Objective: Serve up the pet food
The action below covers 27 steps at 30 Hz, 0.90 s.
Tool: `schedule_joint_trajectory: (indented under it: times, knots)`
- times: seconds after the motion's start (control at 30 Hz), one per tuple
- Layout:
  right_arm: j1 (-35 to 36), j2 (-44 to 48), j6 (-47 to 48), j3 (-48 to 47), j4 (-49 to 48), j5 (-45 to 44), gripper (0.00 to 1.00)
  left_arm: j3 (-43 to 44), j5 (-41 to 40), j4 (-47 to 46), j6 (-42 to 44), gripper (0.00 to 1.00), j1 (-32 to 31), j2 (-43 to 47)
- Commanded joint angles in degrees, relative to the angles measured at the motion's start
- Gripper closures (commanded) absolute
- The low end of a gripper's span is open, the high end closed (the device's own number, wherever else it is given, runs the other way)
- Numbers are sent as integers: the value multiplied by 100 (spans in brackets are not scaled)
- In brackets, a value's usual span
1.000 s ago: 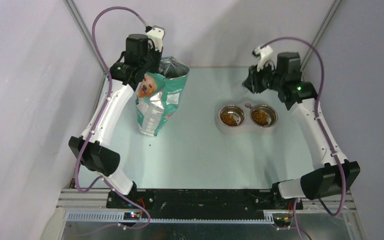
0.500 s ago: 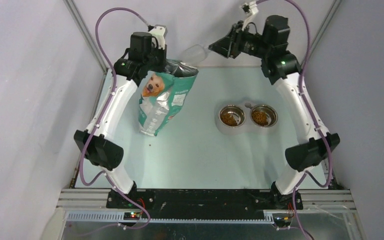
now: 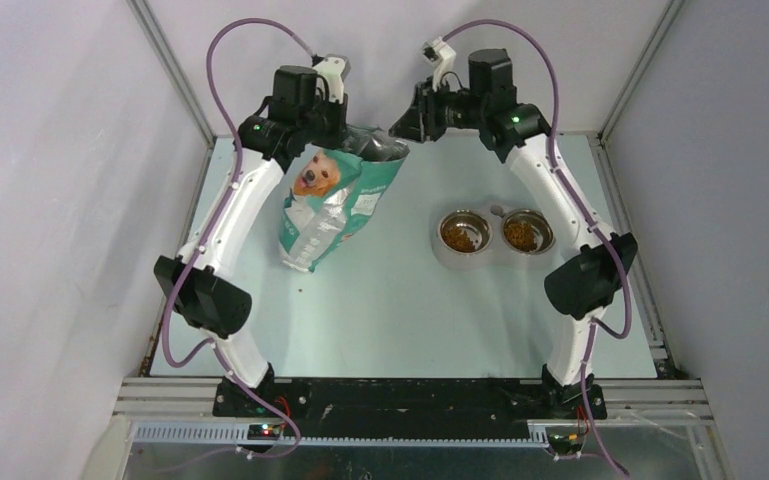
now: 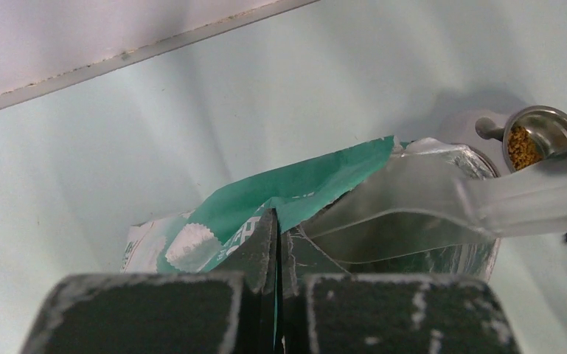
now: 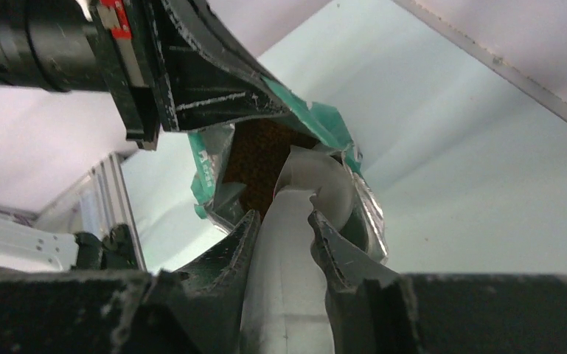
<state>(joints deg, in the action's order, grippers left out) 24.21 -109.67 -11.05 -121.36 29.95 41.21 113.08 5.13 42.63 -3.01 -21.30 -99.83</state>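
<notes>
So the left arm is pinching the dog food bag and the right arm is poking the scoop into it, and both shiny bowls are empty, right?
Not empty: the top view shows brown kibble in both steel bowls. The rest holds: the left gripper pinches the bag by its rim, and the right gripper holds the clear scoop in its mouth.

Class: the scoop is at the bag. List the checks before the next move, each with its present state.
1. Left fingers shut on the bag rim: ok.
2. Bag mouth open: ok.
3. Right fingers clamped on the clear scoop handle: ok.
4. Scoop head inside the bag mouth, by the kibble: ok.
5. Scoop loaded: cannot tell.
6. Room left in the steel bowls, both holding kibble: cannot tell.
</notes>
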Motion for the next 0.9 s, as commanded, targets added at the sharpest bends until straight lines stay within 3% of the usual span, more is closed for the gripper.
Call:
schedule_joint_trajectory:
  times: [0.0,0.17,0.37,0.87]
  knots:
    - [366,-207,832,-642,532,-319,100,282,512,-483,-43,100,-78,264]
    - [744,-306,875,-713,601,-553,100,154,762,-736,153,100,-326,543]
    - [896,-184,1054,-676,680,-1017,100,97,491,-714,550,100,-618,904]
    - [1104,-361,1086,-143,540,-1410,100,-305,-390,-557,1061,100,-630,1144]
